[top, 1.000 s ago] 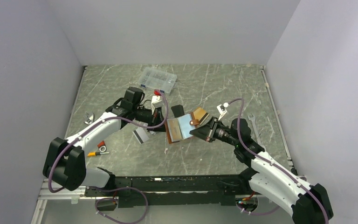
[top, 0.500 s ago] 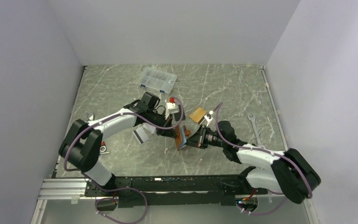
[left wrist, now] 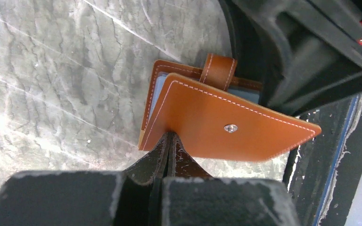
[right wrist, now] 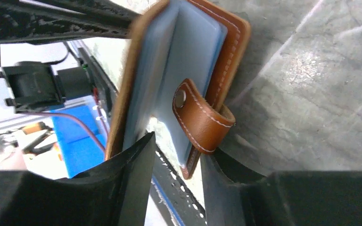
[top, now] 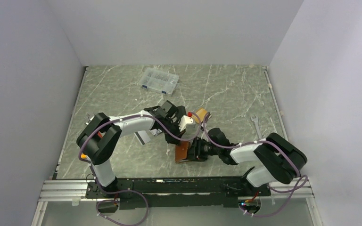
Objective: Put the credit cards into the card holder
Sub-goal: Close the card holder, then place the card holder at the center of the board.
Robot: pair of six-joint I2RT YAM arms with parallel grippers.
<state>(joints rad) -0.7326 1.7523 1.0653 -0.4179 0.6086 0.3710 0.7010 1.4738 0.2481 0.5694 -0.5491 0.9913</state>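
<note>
The left tool (left wrist: 168, 143) presses its shut, empty tips against the card holder's cover. The right tool (right wrist: 176, 165) is released, jaws parted around its strap edge.

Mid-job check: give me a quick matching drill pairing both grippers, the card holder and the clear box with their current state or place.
Things:
1. left gripper
2. right gripper
3. card holder
4. clear compartment box

States or places:
A. at the far side of the table, away from both arms
B. jaws apart, either side of the strap edge
C. shut and empty, tips against one leather cover
D. partly open, inner sleeves showing

Pairs: 1-C, 2-B, 3-D, 4-A
</note>
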